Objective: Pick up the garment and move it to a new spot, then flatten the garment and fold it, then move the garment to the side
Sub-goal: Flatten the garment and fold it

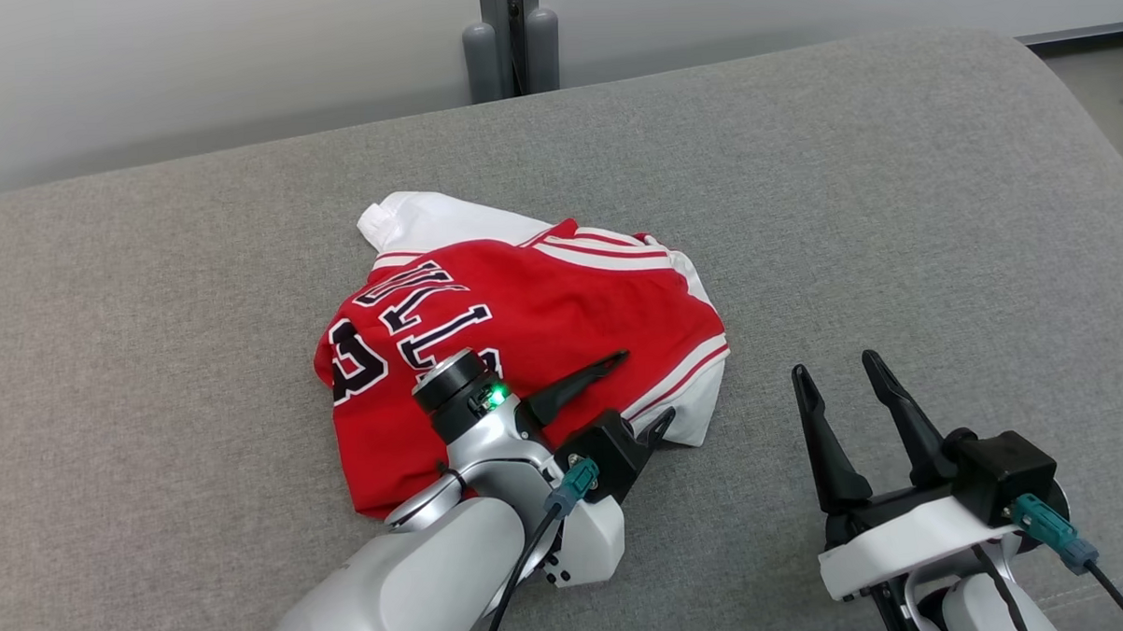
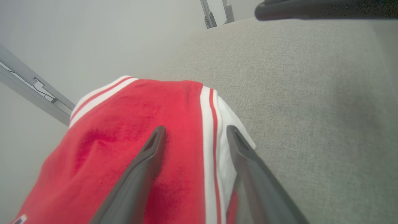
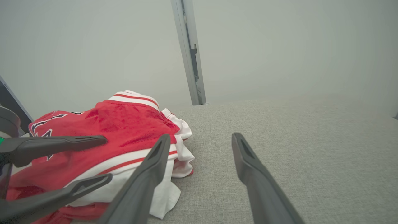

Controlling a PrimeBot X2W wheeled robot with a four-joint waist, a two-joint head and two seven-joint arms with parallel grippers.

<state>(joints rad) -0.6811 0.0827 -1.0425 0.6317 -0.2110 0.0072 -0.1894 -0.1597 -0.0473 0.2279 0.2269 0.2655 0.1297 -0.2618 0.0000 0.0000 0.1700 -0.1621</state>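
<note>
The grey cushion (image 1: 894, 201) carries everything you are working with. The jersey (image 1: 524, 307) lies about the middle of it, well in from the far edge and the right edge. It is bunched rather than flat: red body uppermost, lettering creased, white parts sticking out at the far side and at the near right corner of the heap.

Your left gripper (image 1: 620, 397) hangs over the jersey's near right part with its jaws spread, one finger above the red cloth and the other by the striped white band. Nothing is pinched between them. Whether the fingers touch the cloth, you cannot tell.

Your right gripper (image 1: 836, 367) sits just beside the jersey, over bare cushion toward the right edge, jaws also spread and empty.

Judging by the crumpled heap, you are at or before the flattening step; no fold is made yet. The next move likely calls for closing the left jaws on the striped band, then bringing the right gripper across to the white corner, so both can draw the cloth out flat.
</note>
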